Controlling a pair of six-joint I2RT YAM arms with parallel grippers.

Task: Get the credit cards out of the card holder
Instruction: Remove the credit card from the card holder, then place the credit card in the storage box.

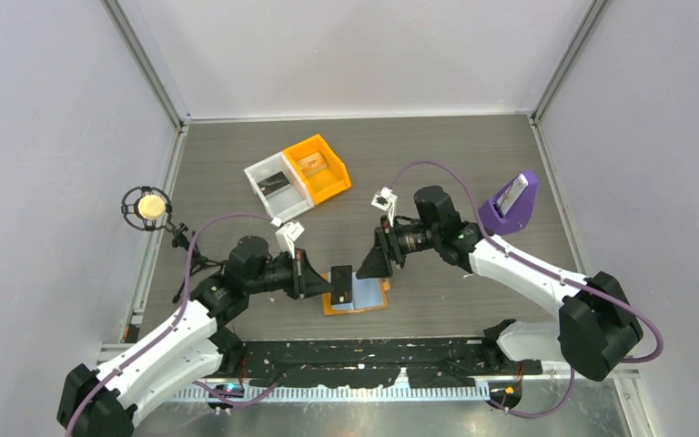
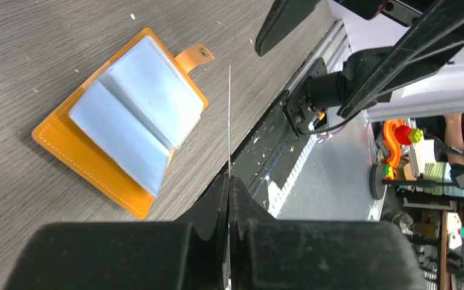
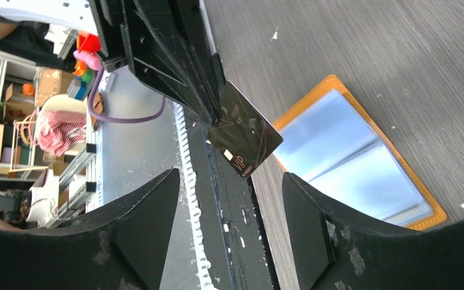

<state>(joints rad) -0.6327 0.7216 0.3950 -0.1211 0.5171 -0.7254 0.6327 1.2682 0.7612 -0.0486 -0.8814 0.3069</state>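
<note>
Left pincer (image 2: pixel 229 181) clamps a thin, glossy dark card (image 3: pixel 244 130); right pincer (image 3: pixel 231 175) gapes wide, gripping nothing. Flat orange stitched card holder (image 2: pixel 130 115) lies open, pale blue pockets up, on the grey wood-grain surface (image 1: pixel 437 155).

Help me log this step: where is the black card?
In the top view, the black card is held by the left gripper at the near centre of the table, right by the open card holder, facing the right gripper.
</note>
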